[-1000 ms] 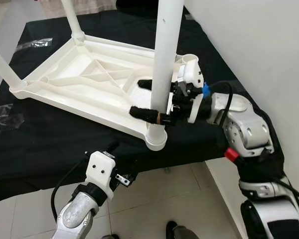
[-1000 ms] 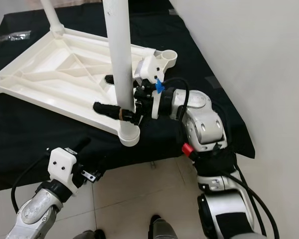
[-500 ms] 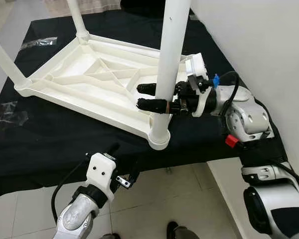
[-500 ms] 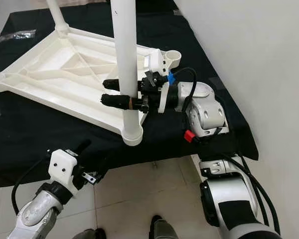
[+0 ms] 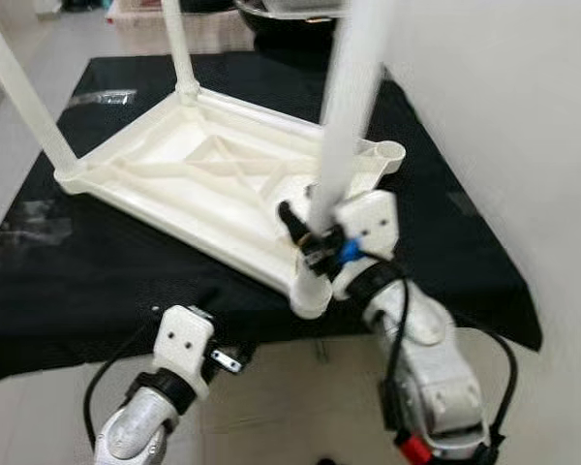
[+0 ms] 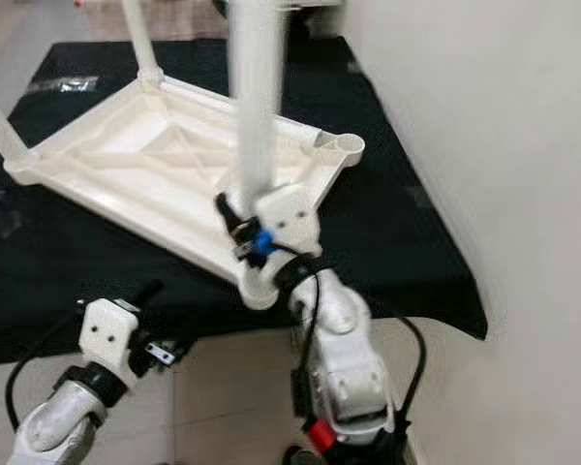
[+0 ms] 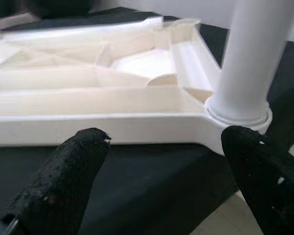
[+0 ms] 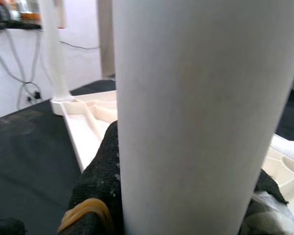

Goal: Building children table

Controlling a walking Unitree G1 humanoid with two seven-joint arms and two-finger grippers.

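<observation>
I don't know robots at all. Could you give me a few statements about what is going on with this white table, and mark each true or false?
1. The white tabletop lies upside down on a black cloth. True.
2. The right gripper is closed around the near leg. True.
3. The left gripper is gripping the tabletop's edge. False: its fingers are open and hold nothing, hanging below the cloth's front edge.
4. All four corner sockets have legs in them. False: the corner socket nearest the wall is empty.
5. The near leg lies flat on the cloth. False: it stands upright in its corner socket.
</observation>
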